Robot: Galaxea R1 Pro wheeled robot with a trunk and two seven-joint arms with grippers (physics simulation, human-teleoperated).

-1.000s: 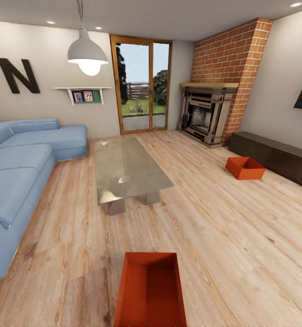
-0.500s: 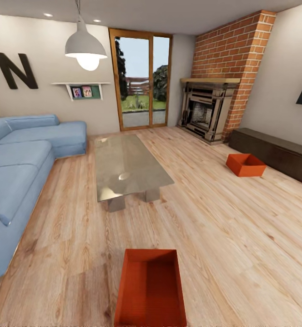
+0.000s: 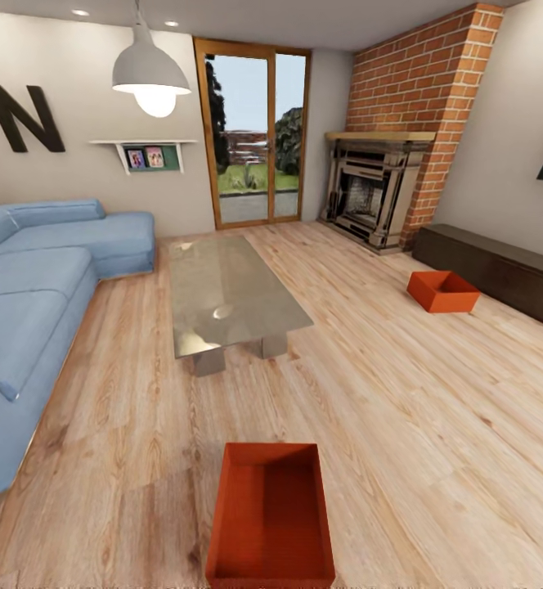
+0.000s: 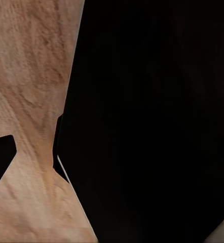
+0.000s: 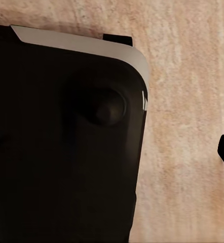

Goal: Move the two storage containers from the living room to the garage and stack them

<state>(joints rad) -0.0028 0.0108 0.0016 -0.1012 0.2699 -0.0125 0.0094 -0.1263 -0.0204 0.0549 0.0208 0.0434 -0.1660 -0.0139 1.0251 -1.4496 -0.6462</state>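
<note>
Living room, two bins on light wood-plank floor (image 3: pixel 402 409).
Near orange-red open rectangular storage bin (image 3: pixel 271 514) lies in front of the glass coffee tabletop (image 3: pixel 222 294); the second matching bin (image 3: pixel 443 291) sits beside the dark low cabinet (image 3: pixel 500 270). Pincer states: cannot tell.

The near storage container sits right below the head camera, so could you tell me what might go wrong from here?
The near container lies low and close, so the base may bump it. The far container sits beside the dark bench, leaving tight room. The glass coffee table stands close to the path between them.
</note>
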